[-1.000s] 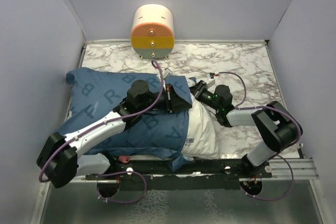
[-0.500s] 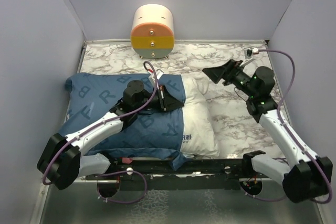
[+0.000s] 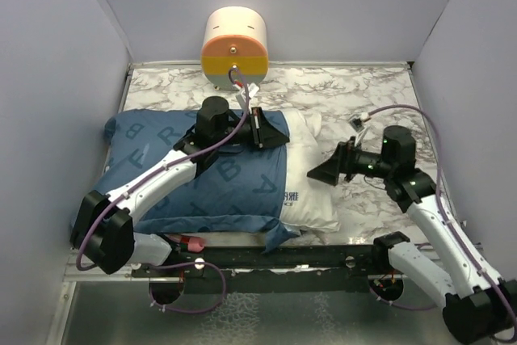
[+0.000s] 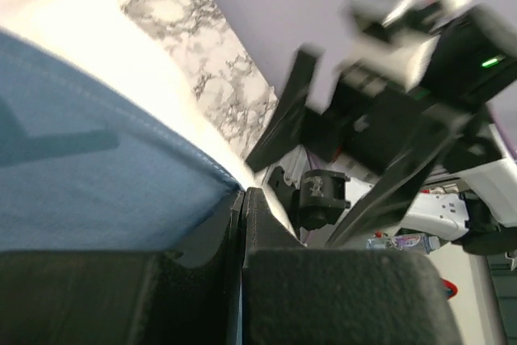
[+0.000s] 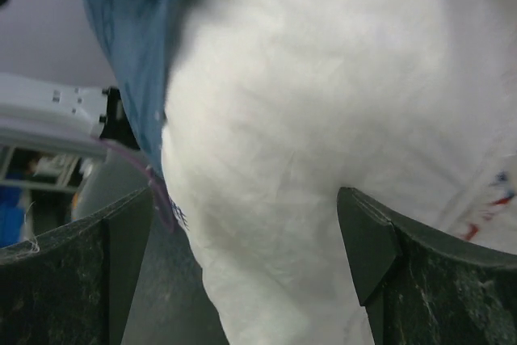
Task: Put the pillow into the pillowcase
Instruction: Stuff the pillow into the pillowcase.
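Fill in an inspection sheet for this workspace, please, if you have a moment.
Surface: marble-patterned table, pillow lying across it.
Job's things: pillow mostly inside pillowcase; its white end sticks out on the right.
Clutter: cream-and-orange cylinder at the rear edge.
Grippers: left gripper shut on the pillowcase hem; right gripper open, facing the pillow's exposed end.
Cables: purple cables loop along both arms.
Surroundings: plain lavender walls on three sides.
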Motion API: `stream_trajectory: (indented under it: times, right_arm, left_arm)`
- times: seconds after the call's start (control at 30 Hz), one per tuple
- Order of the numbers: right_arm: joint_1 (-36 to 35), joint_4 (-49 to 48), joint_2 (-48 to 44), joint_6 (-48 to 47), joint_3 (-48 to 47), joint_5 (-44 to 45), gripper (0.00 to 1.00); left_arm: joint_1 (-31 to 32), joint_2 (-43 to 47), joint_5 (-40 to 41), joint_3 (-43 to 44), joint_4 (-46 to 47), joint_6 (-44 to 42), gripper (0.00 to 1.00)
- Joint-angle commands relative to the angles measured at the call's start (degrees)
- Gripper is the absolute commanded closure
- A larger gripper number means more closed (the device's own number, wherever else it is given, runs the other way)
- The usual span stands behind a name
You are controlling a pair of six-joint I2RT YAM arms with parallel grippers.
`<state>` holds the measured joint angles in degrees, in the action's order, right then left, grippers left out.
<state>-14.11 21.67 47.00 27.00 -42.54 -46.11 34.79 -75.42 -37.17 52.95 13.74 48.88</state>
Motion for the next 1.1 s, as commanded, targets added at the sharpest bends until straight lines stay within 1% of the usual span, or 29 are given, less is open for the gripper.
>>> stream_trajectory:
  times: [0.0,0.03,0.07,0.1,0.17,0.2,0.23,0.27,0.33,0.43,0.47,0.5,0.53,0.6,0.63,0.67,0.77,0.8,0.87,0.9,0.93,1.0,1.07]
  right_arm:
    - [-11.5,-12.14,11.31,5.52,5.53,-0.38,0.07]
    - [-15.83,-13.95,16.78,4.99,3.06,1.69,0.12]
    - [-19.24,-15.19,22.56,4.42,0.02,3.82,0.21]
    - [-21.73,-17.29,26.73,4.39,-2.69,5.42,0.36]
    - [-22.81,-25.29,30.86,8.06,-4.72,8.45,0.79]
    - [-22.7,-29.03,31.05,10.07,-5.2,11.2,0.89]
    - [-22.58,-31.51,30.61,10.93,-6.45,14.85,0.93]
    - [-22.17,-33.36,29.92,11.32,-8.04,16.12,0.96]
    - [-20.92,-39.42,27.73,12.95,-9.98,18.75,0.98]
    - [-18.62,-50.93,24.52,18.76,-9.54,21.28,0.99]
    - [-18.24,-53.79,24.35,20.85,-8.9,22.29,0.99]
    - [-18.16,-54.69,24.68,22.15,-8.64,23.32,0.99]
    - [-18.15,-53.89,25.66,22.65,-8.81,23.37,0.99]
    - [-18.14,-49.18,29.15,22.41,-8.53,22.36,0.97]
    - [-18.15,-47.24,31.11,22.5,-7.2,21.17,0.96]
    - [-18.15,-47.42,32.94,22.7,-5.28,19.43,0.93]
    - [-18.15,-47.39,35.17,21.49,-0.85,13.0,0.69]
    - [-18.17,-46.44,34.47,19.76,-0.21,11.57,0.61]
    - [-18.16,-41.84,29.56,14.46,0.48,11.55,0.43]
    - [-18.15,-37.37,26.11,10.64,0.03,13.53,0.34]
    - [-18.13,-30.44,22.15,6.91,-0.88,15.57,0.25]
    - [-18.07,-21.03,14.76,-0.73,-3.22,18.84,0.11]
    - [-17.91,-12.43,8.52,-6.45,-5.9,22.04,0.03]
  left_arm:
    - [0.23,-3.47,-4.18,8.22,1.61,0.57,1.0]
    - [0.51,-5.03,-4.67,10.33,2.62,1.13,1.0]
    - [1.21,-6.27,-5.18,12.62,3.1,1.53,1.0]
    - [1.89,-7.44,-5.27,15.14,3.22,1.63,1.0]
    - [3.61,-9.31,-5.22,20.66,2.43,1.25,1.0]
    - [4.46,-9.83,-4.9,23.5,1.57,0.85,1.0]
    - [5.31,-10.07,-4.33,26.26,0.68,0.37,1.0]
    - [5.99,-10.0,-3.73,28.22,0.05,0.04,1.0]
    - [6.83,-9.07,-2.4,30.19,0.2,0.43,1.0]
    - [7.54,-7.2,-1.0,30.04,2.9,2.71,1.0]
    - [7.72,-6.65,-0.74,29.51,3.83,3.42,1.0]
    - [7.8,-6.22,-0.23,28.53,4.82,3.82,1.0]
    - [7.84,-5.86,0.57,27.12,5.66,4.16,1.0]
    - [7.76,-5.73,2.45,22.84,8.09,4.97,1.0]
    - [7.74,-5.98,3.59,20.63,9.4,5.63,1.0]
    - [7.77,-6.51,4.43,18.71,10.73,6.26,1.0]
    - [7.67,-7.54,6.97,14.42,11.41,7.17,0.99]
    - [7.48,-7.31,8.18,13.02,10.51,7.39,0.9]
    - [6.89,-5.81,11.71,11.19,6.46,7.09,0.7]
    - [6.32,-4.41,13.03,10.84,3.93,6.11,0.6]
    - [5.67,-2.76,15.05,10.97,0.27,4.51,0.52]
    - [4.0,1.6,19.26,11.92,-8.91,0.35,0.4]
    - [2.39,6.04,22.86,13.83,-19.08,-5.25,0.34]
